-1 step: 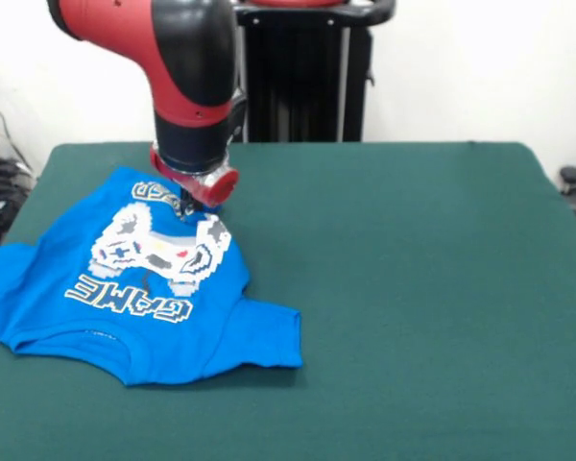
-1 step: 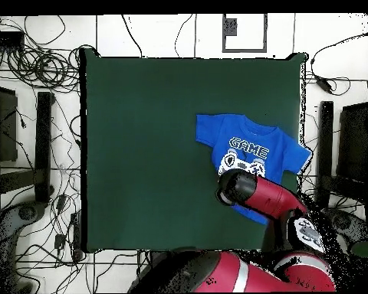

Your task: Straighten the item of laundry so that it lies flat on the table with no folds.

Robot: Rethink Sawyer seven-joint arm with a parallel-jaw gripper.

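My gripper (image 1: 187, 204) down on blue T-shirt (image 1: 134, 288), at lettering above controller print; cannot tell its opening, wrist hides tips. Shirt near table (image 1: 413, 288) edge, print up, lower part possibly bunched. Risk: thin soft knit drags over felt-like top, bunches, slides off edge.
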